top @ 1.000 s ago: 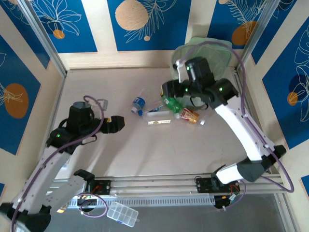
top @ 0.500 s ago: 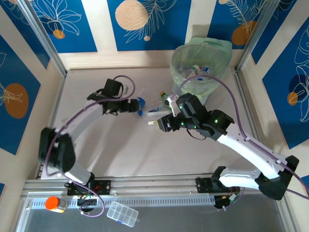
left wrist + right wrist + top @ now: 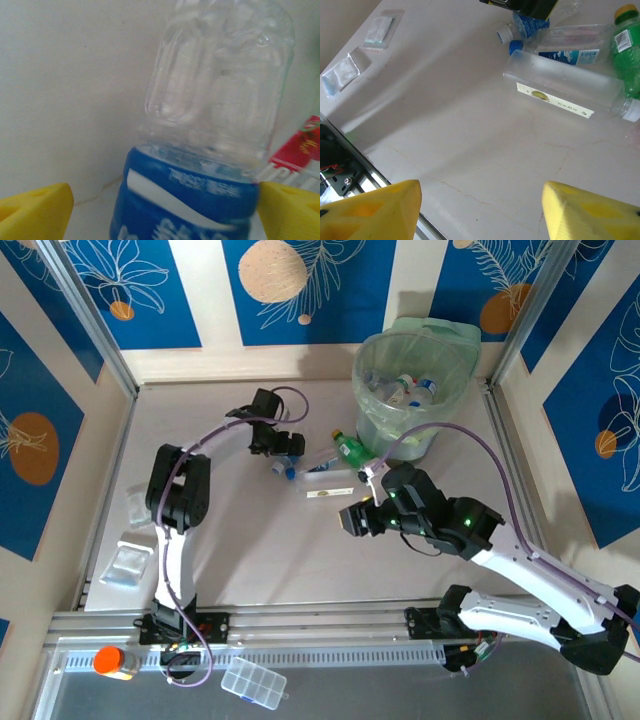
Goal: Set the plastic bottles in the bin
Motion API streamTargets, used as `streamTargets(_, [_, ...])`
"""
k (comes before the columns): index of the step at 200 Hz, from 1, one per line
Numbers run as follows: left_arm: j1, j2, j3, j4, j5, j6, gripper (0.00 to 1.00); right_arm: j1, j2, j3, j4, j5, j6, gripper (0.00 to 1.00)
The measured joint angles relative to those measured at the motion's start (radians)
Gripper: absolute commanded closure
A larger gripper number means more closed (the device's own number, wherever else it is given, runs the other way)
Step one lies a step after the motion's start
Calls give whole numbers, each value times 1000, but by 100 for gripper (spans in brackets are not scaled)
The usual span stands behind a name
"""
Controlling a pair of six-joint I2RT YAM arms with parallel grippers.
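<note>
Left tool [image 3: 283, 446] open round blue-label bottle [image 3: 287, 455]; right tool [image 3: 351, 518] open over bare counter [image 3: 250, 550].
Top cam: left tool at blue-label bottle, mid-counter, w/ green bottle [image 3: 350, 449] and clear flat bottle [image 3: 335, 486] just beside; bin [image 3: 366, 400] at far right, several bottles [image 3: 410, 388] inside; right tool near the pile, not touching. L wrist cam: yellow fingers [image 3: 35, 212] wide apart either side of the blue label, one clear of it. R wrist cam: fingers [image 3: 375, 212] apart, nothing btwn; the loose bottles lie ahead on the counter.
</note>
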State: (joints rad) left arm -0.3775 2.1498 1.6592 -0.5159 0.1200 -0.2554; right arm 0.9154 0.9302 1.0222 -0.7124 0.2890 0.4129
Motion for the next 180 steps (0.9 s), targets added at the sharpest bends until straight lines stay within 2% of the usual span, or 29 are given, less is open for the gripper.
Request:
streamTargets(29, [20,49,10,2,28,11,16,3,-17,-10,-9,1,8,35])
streamTargets(72, [26,66,32,0,40,32,42,8,-40,-45,-13,5,8,35])
streamTargets(87, [26,66,35,4,41,34,48,8,-42,-56,-12,5,8,35])
streamTargets(139, [26,12,-23,9,37,29,49,6,-41,-63,-5,20,8,35])
streamTargets(180, [24,-220,-118,23,63,9,51,-27,-13,-51,15,6,15,35])
